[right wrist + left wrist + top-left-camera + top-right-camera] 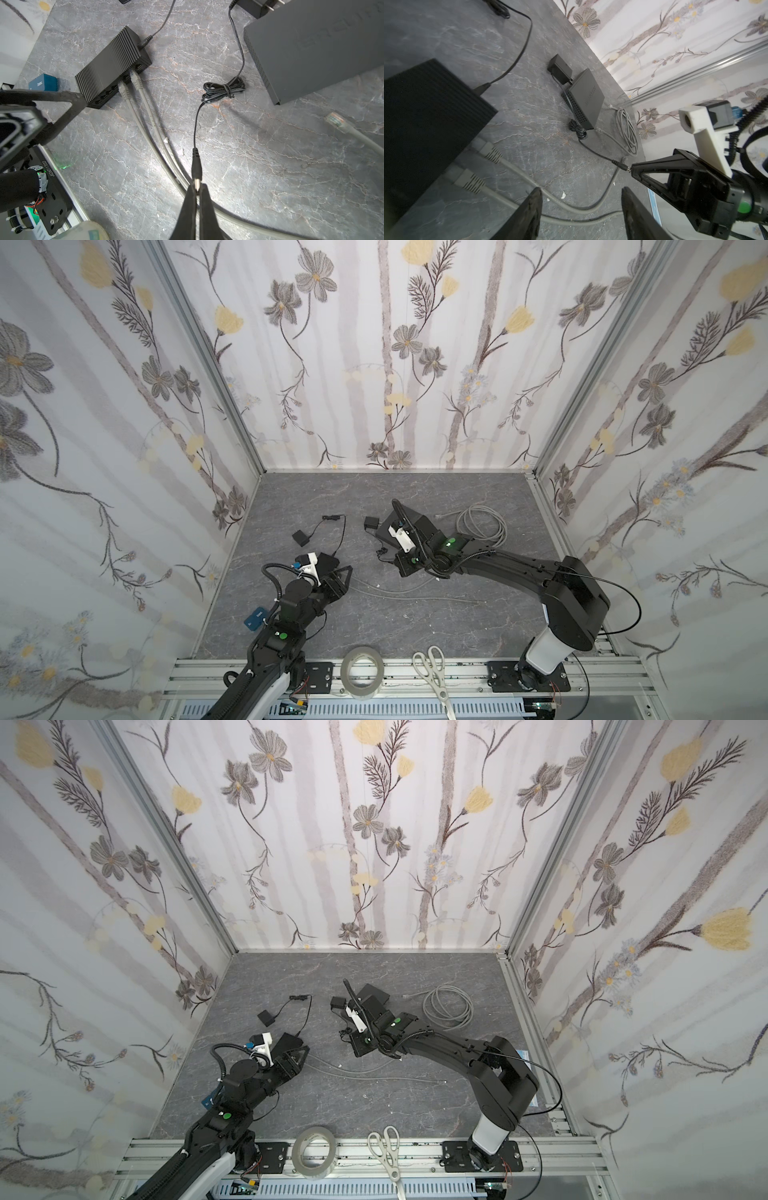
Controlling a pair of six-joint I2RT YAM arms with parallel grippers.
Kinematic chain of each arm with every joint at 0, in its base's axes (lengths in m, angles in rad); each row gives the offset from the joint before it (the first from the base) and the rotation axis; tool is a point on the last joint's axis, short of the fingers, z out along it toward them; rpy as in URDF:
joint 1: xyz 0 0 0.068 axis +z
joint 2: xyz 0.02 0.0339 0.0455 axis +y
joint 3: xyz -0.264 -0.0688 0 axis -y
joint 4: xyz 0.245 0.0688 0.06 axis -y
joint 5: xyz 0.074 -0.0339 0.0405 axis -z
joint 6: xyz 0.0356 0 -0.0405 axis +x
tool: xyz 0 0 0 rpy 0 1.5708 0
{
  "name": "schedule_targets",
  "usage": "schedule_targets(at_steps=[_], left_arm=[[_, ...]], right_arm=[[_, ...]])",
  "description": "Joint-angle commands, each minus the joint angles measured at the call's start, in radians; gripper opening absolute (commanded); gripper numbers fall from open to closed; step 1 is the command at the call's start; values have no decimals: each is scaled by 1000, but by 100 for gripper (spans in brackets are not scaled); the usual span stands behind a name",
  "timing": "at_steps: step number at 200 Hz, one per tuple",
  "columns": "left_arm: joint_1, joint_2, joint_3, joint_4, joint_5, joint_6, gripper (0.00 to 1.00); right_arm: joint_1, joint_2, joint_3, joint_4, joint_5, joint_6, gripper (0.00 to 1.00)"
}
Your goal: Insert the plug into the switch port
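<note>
Near grey switch (311, 52), plug (196, 166) is pinched in closed right gripper (197, 193), not yet inserted; alignment and push are needed; left gripper (581, 190) is held open, empty.

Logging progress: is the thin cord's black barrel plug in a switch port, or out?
Out. The right pincer is shut on the barrel plug, metal tip between its fingers, apart from the grey switch.

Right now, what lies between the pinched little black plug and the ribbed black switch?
Two grey network cables, plugged into the ribbed switch, run across the tabletop toward the right gripper pinching the barrel plug. The right wrist view shows it.
</note>
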Motion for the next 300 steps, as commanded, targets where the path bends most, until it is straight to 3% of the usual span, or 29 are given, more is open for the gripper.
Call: schedule_targets(at_steps=[1,36,61,78,102,121,142,158,169,195,236,266,300], left_arm=[[-33,101,70,131,29,142,70],[-110,331,205,203,15,286,76],[-136,542,407,93,155,445,81],[-135,633,482,39,198,462,82],[-150,641,442,183,213,503,82],[-191,602,400,293,209,667,80],[-204,587,400,282,267,806,79],[-210,583,359,298,385,982,75],[-237,574,335,262,432,1187,73],[-294,596,393,49,387,1533,72],[-333,751,474,-40,263,1839,71],[-355,916,578,-104,174,1982,65],[-358,1050,672,-109,131,2026,59]], right_arm=[[-6,-24,-49,127,-67,4,2],[-61,-70,-140,197,-92,12,1],[-96,-105,-204,232,-120,10,0],[-123,-123,-242,249,-148,6,0],[-167,-170,-315,298,-209,9,0],[-207,-211,-369,324,-260,6,0],[-247,-250,-426,344,-309,-9,0],[-273,-262,-444,356,-348,-27,0],[-280,-266,-449,351,-354,-49,0],[-293,-274,-471,357,-368,-81,0],[-302,-256,-490,395,-421,-88,0],[-302,-261,-489,414,-443,-74,0],[-302,-263,-492,421,-450,-71,0]])
